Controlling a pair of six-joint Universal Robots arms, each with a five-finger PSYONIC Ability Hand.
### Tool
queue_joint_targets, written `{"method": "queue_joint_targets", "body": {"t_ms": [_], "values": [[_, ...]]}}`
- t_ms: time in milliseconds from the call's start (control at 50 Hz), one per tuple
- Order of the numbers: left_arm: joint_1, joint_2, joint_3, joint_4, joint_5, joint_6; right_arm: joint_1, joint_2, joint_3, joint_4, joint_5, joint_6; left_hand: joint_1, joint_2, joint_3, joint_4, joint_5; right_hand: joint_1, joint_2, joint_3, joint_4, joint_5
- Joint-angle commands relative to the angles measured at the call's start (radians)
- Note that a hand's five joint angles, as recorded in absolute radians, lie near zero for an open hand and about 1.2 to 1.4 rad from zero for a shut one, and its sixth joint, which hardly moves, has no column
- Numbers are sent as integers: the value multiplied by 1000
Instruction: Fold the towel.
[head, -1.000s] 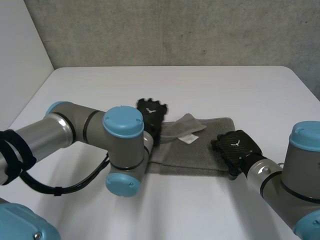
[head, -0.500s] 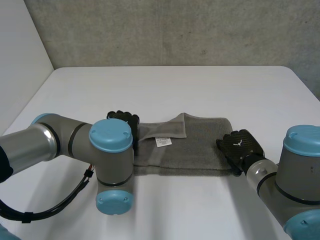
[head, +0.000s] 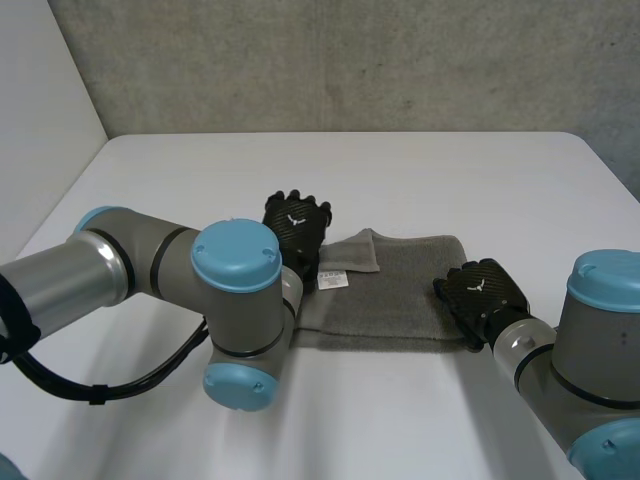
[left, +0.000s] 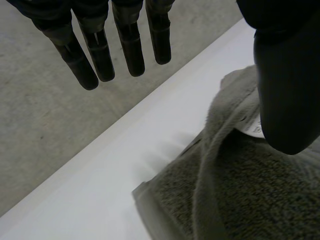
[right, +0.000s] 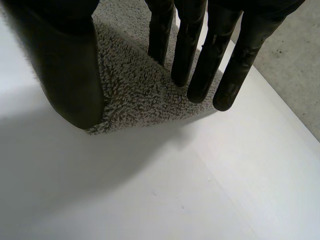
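A grey towel (head: 400, 292) lies folded in a strip on the white table (head: 420, 180), with a flap and a white label (head: 333, 279) turned up at its left end. My left hand (head: 297, 226) hovers over that end, fingers (left: 130, 45) straight and apart from the cloth (left: 240, 190); its thumb (left: 285, 90) hangs above the label (left: 256, 128). My right hand (head: 485, 293) rests on the towel's right end. There its straight fingers (right: 200, 55) and thumb (right: 65, 65) stand over the near right corner of the towel (right: 135, 85), holding nothing.
The left arm's elbow (head: 240, 320) lies across the table's near left, close to the towel's left edge. A grey wall (head: 350, 60) runs behind the table's far edge. Bare table surface stretches beyond the towel and to its right.
The left hand swung left along the towel, then came back right and rose above the flap. The label end shifted left with it. The right hand has stayed on the right end.
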Motion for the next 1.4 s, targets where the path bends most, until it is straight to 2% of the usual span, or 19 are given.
{"method": "queue_joint_targets", "body": {"t_ms": [20,240,320,440,640,720,760,780,820,940,1060,1100,1160,1220,1260,1320,1360,1380,1400], "values": [[-1,-77,86,-9,38,0,-5,2,-4,0,-1,0,-105,-119,-88,-104,-245,5,7,17,16,17],[19,-229,356,-105,23,-1,-13,12,-6,-2,-2,0,-99,-114,-82,-98,-239,7,10,20,19,20],[72,-268,440,-141,-23,-1,-13,12,-6,-2,-2,0,-90,-105,-73,-90,-230,10,13,23,22,23],[100,-277,467,-161,-92,-1,-12,12,-4,-3,-7,0,-84,-99,-67,-84,-224,49,51,61,60,61],[109,-266,415,-216,-105,-15,-1,12,5,-29,-4,0,-84,-99,-67,-84,-224,107,110,120,119,120],[103,-251,384,-235,-106,-18,-1,12,8,-40,-4,2,-84,-99,-67,-84,-224,219,221,232,230,231],[96,-211,336,-236,-106,-21,-1,12,8,-49,1,0,-84,-99,-67,-84,-224,414,417,427,426,427],[96,-211,336,-236,-106,-21,-1,12,8,-49,1,0,-84,-99,-67,-84,-224,416,418,428,427,428],[97,-154,267,-236,-102,-38,-2,9,3,-49,6,-2,-84,-99,-67,-84,-224,731,734,744,743,743],[114,-31,160,-224,-91,-104,-15,-8,-11,-38,19,-34,-81,-96,-64,-81,-221,737,740,750,749,750],[177,154,-7,-200,-54,-187,-13,-42,-70,-9,47,-235,-84,-99,-67,-84,-224,737,740,750,749,750],[209,241,-110,-160,18,-194,-5,-47,-134,-6,59,-340,-81,-96,-64,-81,-221,737,740,750,749,750],[226,285,-162,-137,60,-194,8,-47,-173,-6,55,-377,-81,-96,-64,-81,-221,737,740,750,749,750],[267,380,-267,-86,124,-198,79,-41,-256,-2,44,-402,-87,-102,-70,-87,-227,737,740,750,749,750],[313,462,-360,-31,153,-199,192,-7,-352,6,1,-405,-90,-105,-73,-90,-230,737,740,750,749,750],[329,496,-403,-3,159,-199,242,42,-399,14,-33,-411,-90,-105,-73,-90,-230,737,740,750,749,750],[346,545,-473,44,161,-193,315,143,-469,49,-123,-411,-90,-105,-73,-90,-230,737,740,750,749,750],[346,545,-474,44,161,-193,315,144,-469,49,-123,-411,-90,-105,-73,-90,-230,737,740,750,749,750],[352,564,-500,59,161,-191,333,182,-494,78,-166,-411,-93,-108,-76,-93,-233,737,740,750,749,750]]}}
